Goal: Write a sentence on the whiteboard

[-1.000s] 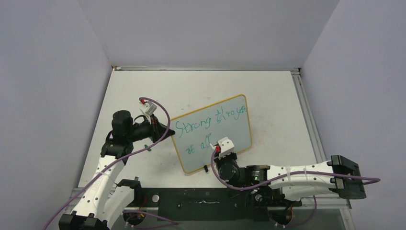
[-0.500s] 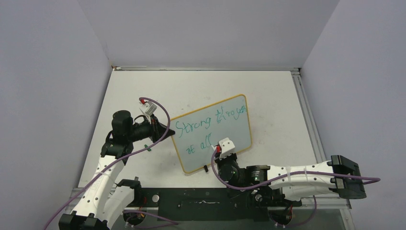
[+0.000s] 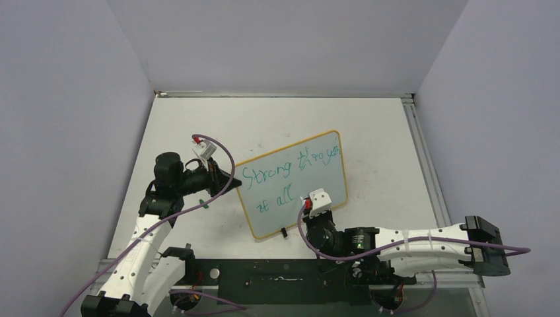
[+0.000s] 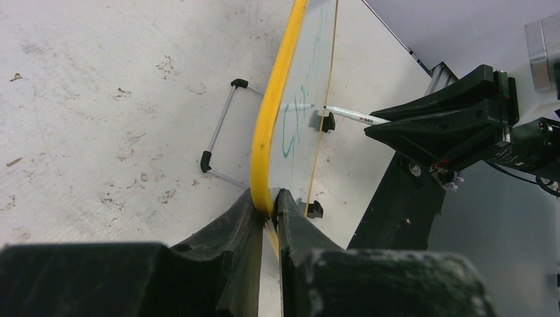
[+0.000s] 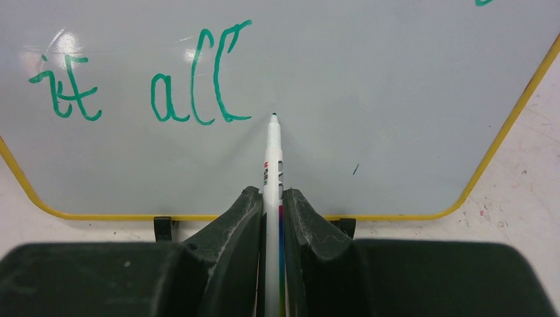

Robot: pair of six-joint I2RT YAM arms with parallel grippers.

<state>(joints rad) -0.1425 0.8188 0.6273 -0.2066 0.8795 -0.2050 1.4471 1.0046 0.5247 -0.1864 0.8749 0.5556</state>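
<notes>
- Whiteboard (image 3: 327,181) stands on the tabletop (image 3: 277,125), near its front middle and turned at a slant. Its yellow frame rests on two black clips (image 5: 162,228) along the lower long edge.
- Sentence (image 3: 267,173): only the top view shows both green lines, "Strong through" above and "it all" below. The right wrist view shows just "it all" at the board's lower left, plus a scrap of green at the upper right corner.
- Only the left wrist view, which looks along the board's edge, shows the back of the board. A thin wire stand (image 4: 221,135) with black end caps props it up there.
- Left gripper (image 4: 267,205) sits at the board's left short edge. Its fingers are nearly closed and pinch the yellow frame between them.
- Right gripper (image 5: 272,198) is in front of the board's lower edge, between the two clips. Its fingers are closed tight on a white marker (image 5: 272,158) that points at the board.
- The marker's dark tip lies just right of "all". The right wrist view cannot show whether it touches the surface. In the left wrist view, the tip and its reflection look slightly apart.
- In the top view the right wrist's white camera block hides the marker and the fingers.
</notes>
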